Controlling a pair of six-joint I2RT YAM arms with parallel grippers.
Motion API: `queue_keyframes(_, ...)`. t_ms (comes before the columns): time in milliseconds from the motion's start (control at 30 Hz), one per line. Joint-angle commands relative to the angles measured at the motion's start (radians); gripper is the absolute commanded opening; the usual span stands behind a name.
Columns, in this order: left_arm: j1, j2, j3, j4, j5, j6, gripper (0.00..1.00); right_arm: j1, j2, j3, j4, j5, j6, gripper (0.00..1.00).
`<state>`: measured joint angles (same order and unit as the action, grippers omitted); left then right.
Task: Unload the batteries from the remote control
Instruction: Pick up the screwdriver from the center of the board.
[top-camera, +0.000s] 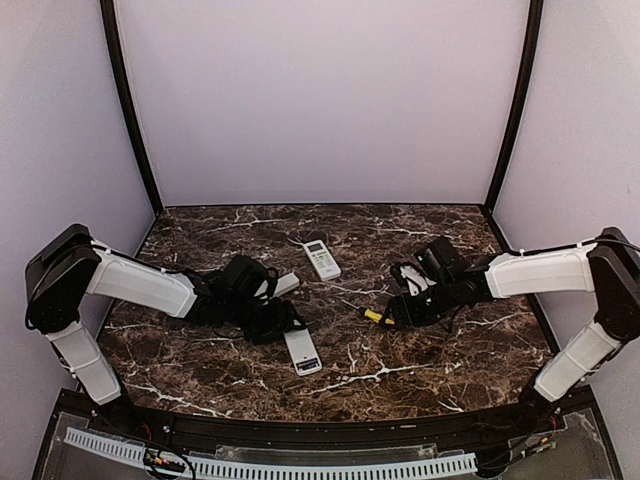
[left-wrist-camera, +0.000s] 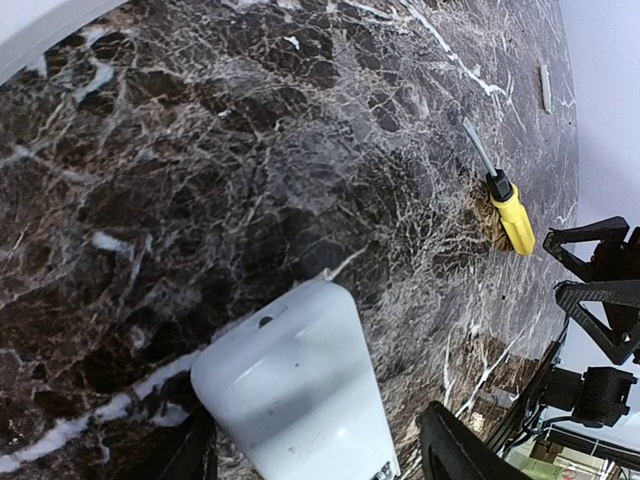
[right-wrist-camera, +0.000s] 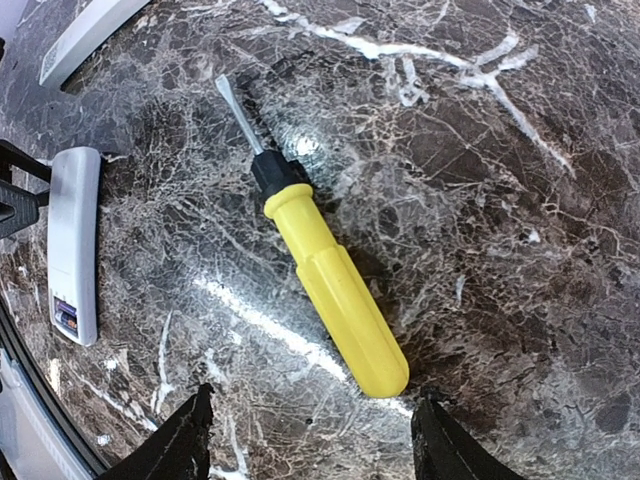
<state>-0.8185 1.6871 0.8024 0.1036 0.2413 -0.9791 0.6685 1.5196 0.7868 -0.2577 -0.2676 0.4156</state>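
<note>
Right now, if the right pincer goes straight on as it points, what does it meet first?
Likely the screwdriver, lying flat just ahead of the open right pincer; depth is unclear.

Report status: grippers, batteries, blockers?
Left gripper open, straddling remote. Right gripper open over screwdriver. No batteries in view. No obstruction seen.

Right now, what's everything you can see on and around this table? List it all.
far remote: one, white, mid-table, lying free
near remote: one, white, towards the near edge, one end between the left tool's fingers
white bar: one, beside the left tool, partly hidden; may be a third remote
screwdriver: one, yellow handle, right of centre
table: one, dark marble
left tool: one, black, open, straddling the near remote
right tool: one, black, open, by the screwdriver's handle end
</note>
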Motion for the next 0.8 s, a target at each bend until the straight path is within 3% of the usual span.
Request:
queue_keyframes(0, -0.008, 0.026, 0.033, 0.021, 0.032, 0.019, 0.68, 0.015, 0.021, 0.013, 0.014, 0.055, -0.024, 0.64)
queue_keyframes(300, -0.011, 0.018, 0.038, 0.038, 0.036, 0.024, 0.67, 0.017, 0.069, 0.042, 0.006, 0.102, -0.055, 0.57)
queue_keyframes(767, -0.011, -0.142, 0.008, -0.095, -0.133, 0.041, 0.68, 0.087, 0.133, 0.108, -0.032, 0.139, -0.069, 0.47)
